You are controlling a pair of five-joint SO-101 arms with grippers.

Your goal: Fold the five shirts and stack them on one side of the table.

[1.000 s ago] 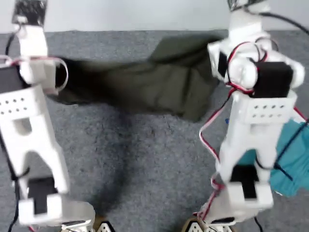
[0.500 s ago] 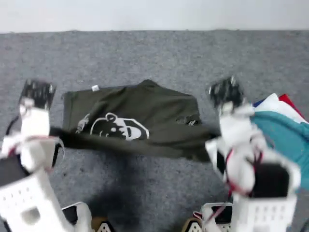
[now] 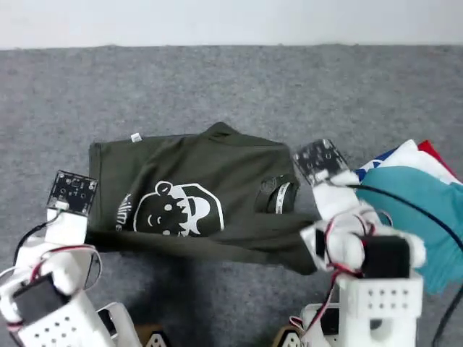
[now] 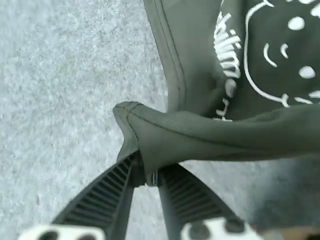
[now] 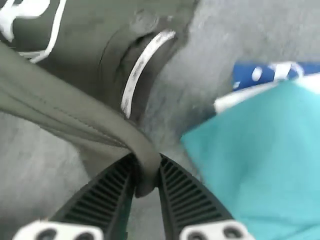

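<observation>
A dark olive shirt [image 3: 195,195] with a white cartoon face print lies in the middle of the grey table, its near edge lifted. My left gripper [image 4: 146,177] is shut on the shirt's near left corner [image 4: 135,125], and the left arm [image 3: 61,238] stands at the table's near left. My right gripper [image 5: 146,186] is shut on the shirt's near right edge [image 5: 90,125], with the right arm [image 3: 347,231] at the near right. A stack of folded shirts [image 3: 427,202], teal on top with blue, white and red below, rests at the right edge.
The grey carpet-like table top [image 3: 239,87] is bare behind the shirt up to the white wall [image 3: 231,22]. The teal shirt [image 5: 260,150] of the stack lies close beside my right gripper.
Both arms have pulled back from the far side toward the near edge, laying the olive shirt out on the table. The shirt's printed front now shows.
</observation>
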